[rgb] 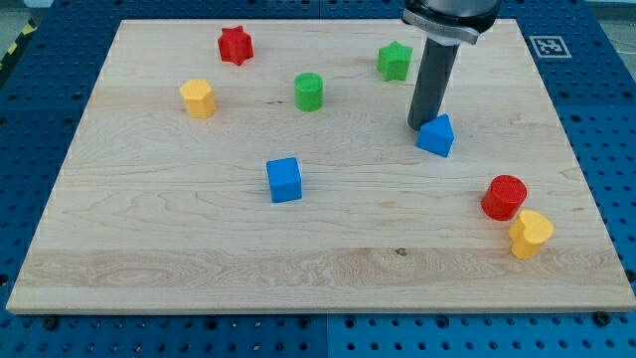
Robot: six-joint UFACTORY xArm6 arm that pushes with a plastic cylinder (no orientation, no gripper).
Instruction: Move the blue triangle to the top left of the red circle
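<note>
The blue triangle lies on the wooden board right of centre. The red circle sits lower right of it, near the board's right edge. My tip touches or nearly touches the blue triangle's upper left side. The dark rod rises from there to the view's top. The triangle is up and to the left of the red circle, about a block's width apart.
A yellow block touches the red circle's lower right. A blue cube sits mid-board. A green circle, green star, red star and yellow block lie toward the top.
</note>
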